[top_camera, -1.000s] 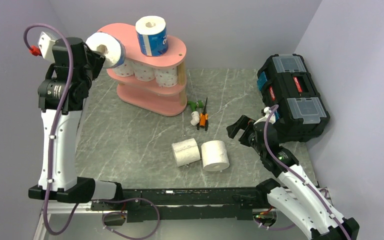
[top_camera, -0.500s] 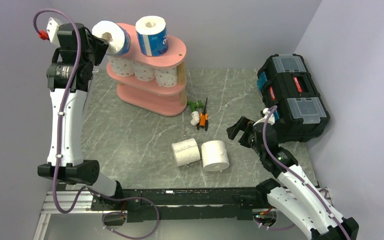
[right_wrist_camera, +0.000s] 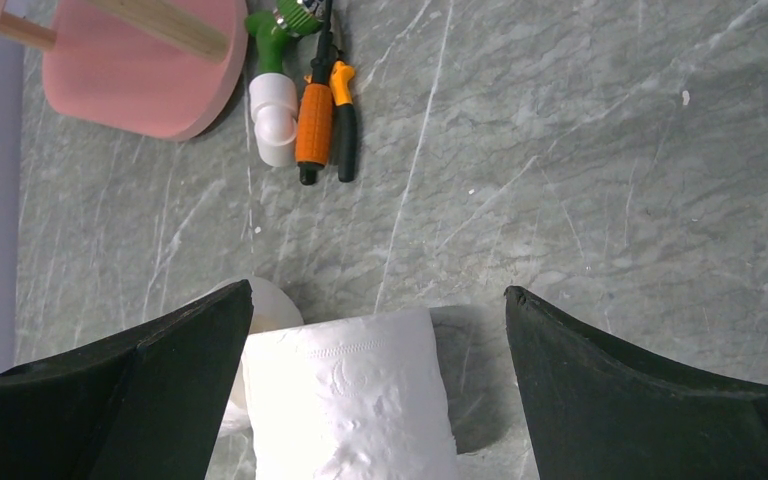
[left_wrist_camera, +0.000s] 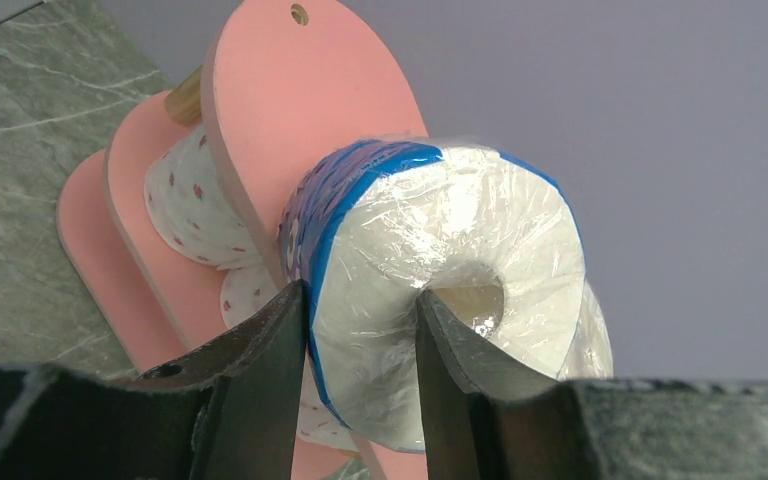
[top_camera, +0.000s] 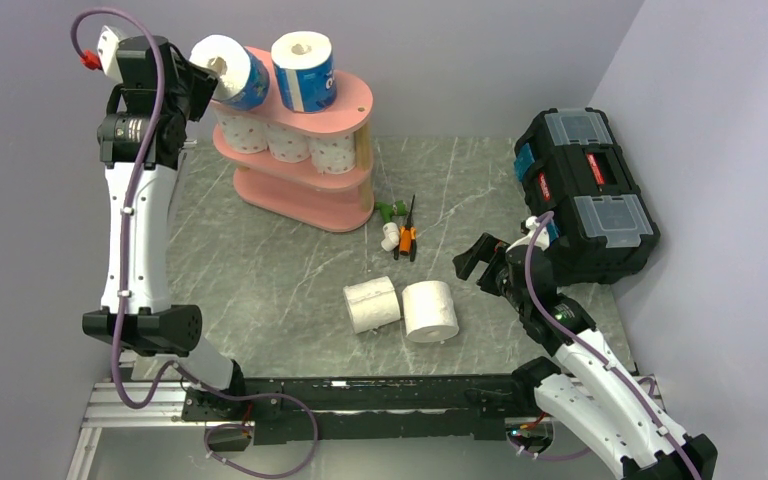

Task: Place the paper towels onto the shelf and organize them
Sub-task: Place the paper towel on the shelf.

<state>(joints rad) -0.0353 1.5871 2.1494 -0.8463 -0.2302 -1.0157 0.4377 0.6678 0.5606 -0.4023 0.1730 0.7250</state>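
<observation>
- the left hand (left_wrist_camera: 360, 300) is clamped on the blue-wrapped roll (left_wrist_camera: 440, 260), with one finger on the outer wall and the other inside the hollow core.
- the roll is held on its side at the left end of the top tier of the shelf (top_camera: 356, 101); i cannot tell whether it touches the board.
- to do this step well, bring the roll fully over the free left part of the top board and turn it so a flat end faces down. lower it until it sits before letting go, since a roll released on its curved side would likely run off the oval edge.
- keep clear of the second blue roll (top_camera: 303, 72), which stands upright just beside it on the same tier; a nudge could tip it.
- the wrapper is glossy, crinkled film and probably slick. the paper beneath is soft and gives under the pinch, so the inner finger should slide straight out of the core.
- the shelf is smooth pink oval boards on pale wooden posts, and the dotted rolls (top_camera: 285, 142) stand in a row on the middle tier.
- the right hand (right_wrist_camera: 377, 290) hangs empty with its fingers wide apart, above one of the two plain rolls (top_camera: 372, 304) on the grey marbled tabletop (top_camera: 260, 260). these rolls are unwrapped and faintly embossed.
</observation>
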